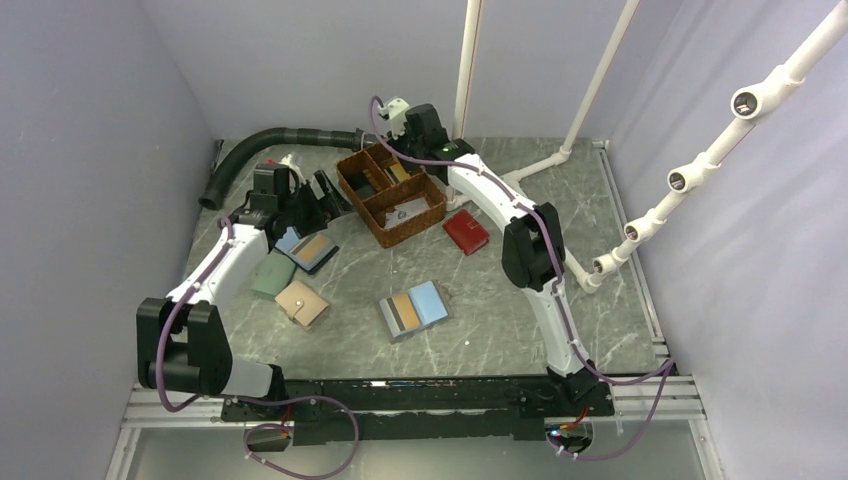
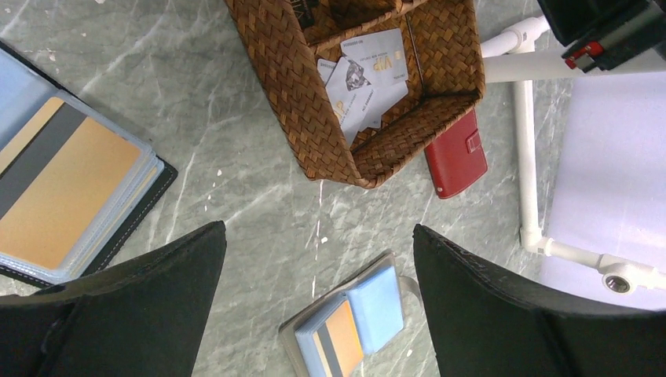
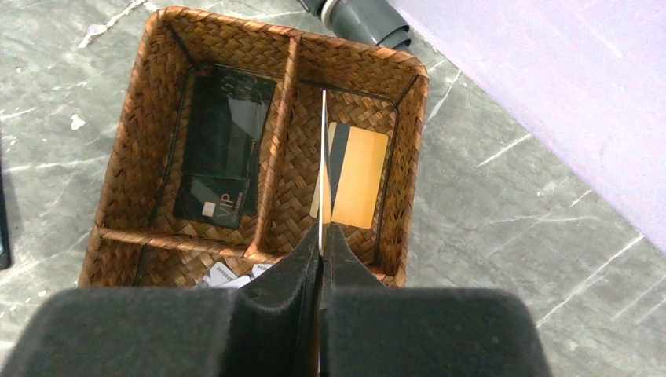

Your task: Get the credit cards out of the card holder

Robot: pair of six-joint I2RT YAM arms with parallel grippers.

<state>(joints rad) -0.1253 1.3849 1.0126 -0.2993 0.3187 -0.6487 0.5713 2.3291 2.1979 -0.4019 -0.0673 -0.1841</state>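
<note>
Your right pincer (image 3: pixel 322 236) is clamped tight on a card (image 3: pixel 323 157). It's held edge-on, so all you get is a thin white line running out ahead of the pads. Straight below it is the woven basket (image 3: pixel 236 22). A gold card (image 3: pixel 357 184) with a black stripe lies in the compartment just right of the held edge, and a black card (image 3: pixel 224 169) lies in the one to the left. The pale credit cards (image 2: pixel 365 78) sit in the near compartment, mostly hidden by the fingers in the wrist view.

Your left pincer (image 2: pixel 318 236) is wide apart, holding nothing, over the table (image 2: pixel 236 157). The card holder (image 2: pixel 349 326) lies open on the table, in the gap between its fingers. It's light blue inside, with a striped card (image 2: pixel 345 342) showing in one half. The basket is ahead of this pincer, a red wallet (image 2: pixel 455 157) ahead-right just beside the basket, and a blue wallet (image 2: pixel 71 188) off to the left.
</note>
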